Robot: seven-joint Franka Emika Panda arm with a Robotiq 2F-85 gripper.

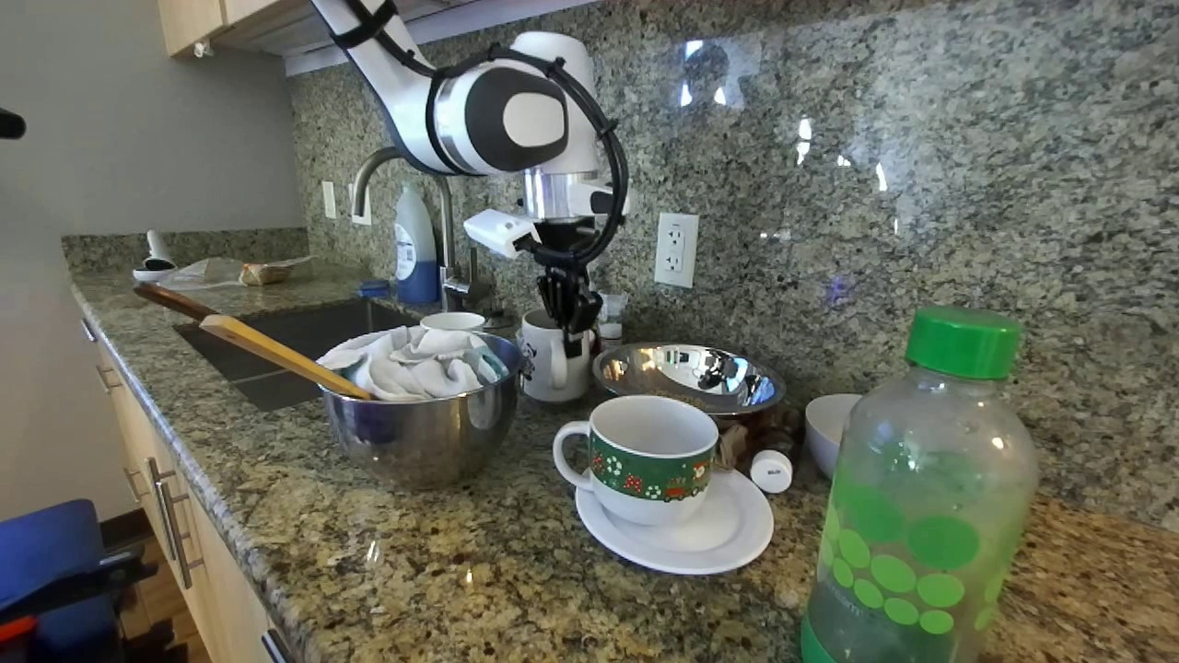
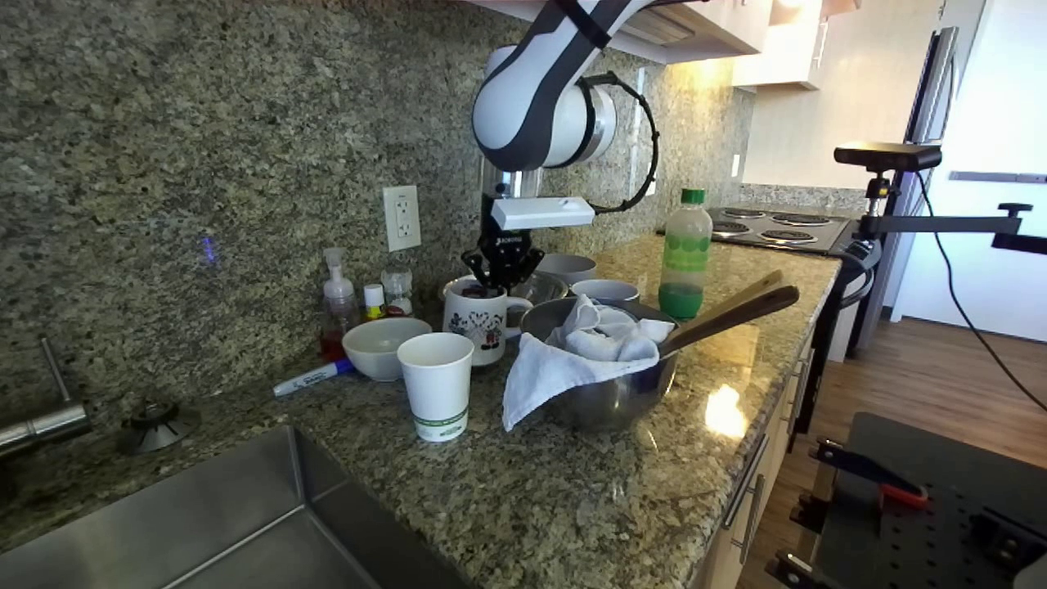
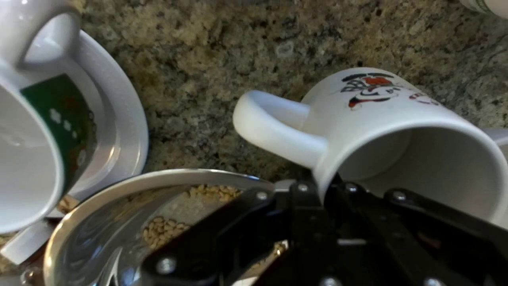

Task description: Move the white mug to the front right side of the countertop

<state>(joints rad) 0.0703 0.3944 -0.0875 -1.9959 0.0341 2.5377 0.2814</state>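
Note:
The white mug (image 1: pixel 543 368) stands upright at the back of the speckled granite countertop (image 1: pixel 442 562), close to the backsplash. In an exterior view the mug (image 2: pixel 478 321) shows a cartoon print on its side. In the wrist view the mug (image 3: pixel 349 115) has its handle towards the upper left. My gripper (image 3: pixel 323 184) is shut on the mug's rim beside the handle, one finger inside and one outside. The gripper also shows above the mug in both exterior views (image 1: pixel 578 336) (image 2: pixel 491 288). Whether the mug's base touches the counter is hard to tell.
A steel bowl (image 1: pixel 414 442) with a cloth and wooden handles stands in front. A shiny bowl (image 3: pixel 147 214) with grains and a green-banded cup (image 1: pixel 654 460) on a saucer (image 1: pixel 682 548) are close by. A paper cup (image 2: pixel 438 384), green-capped bottle (image 1: pixel 921 516) and sink (image 2: pixel 245 523) also show.

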